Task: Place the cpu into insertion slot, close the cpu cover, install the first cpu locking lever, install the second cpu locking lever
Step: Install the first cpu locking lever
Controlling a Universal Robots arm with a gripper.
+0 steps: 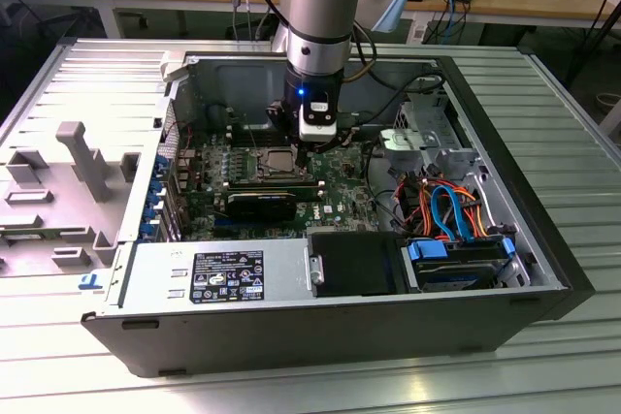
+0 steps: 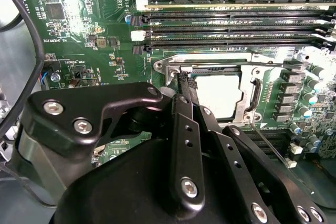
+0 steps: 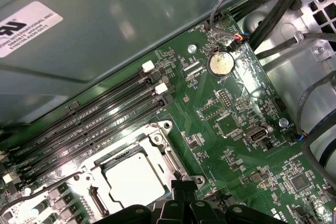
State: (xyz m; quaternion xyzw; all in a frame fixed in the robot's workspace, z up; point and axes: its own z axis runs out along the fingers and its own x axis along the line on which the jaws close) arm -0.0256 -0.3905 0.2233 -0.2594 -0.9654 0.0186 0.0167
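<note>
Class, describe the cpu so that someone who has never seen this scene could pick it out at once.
Find the open computer case and the green board inside it. Beside the long black memory slots sits a square silvery frame. The cpu lies inside that frame: flat, pale and square, where the slots are long, narrow and black.

The exterior view looks steeply down on the whole open computer case (image 1: 291,336), green board (image 1: 344,186) toward eleven o'clock. Both wrist views ride close above that board (image 2: 79,35) (image 3: 226,129), sharing the insertion slot (image 2: 210,71) (image 3: 122,157), seemingly from opposite sides.
</note>
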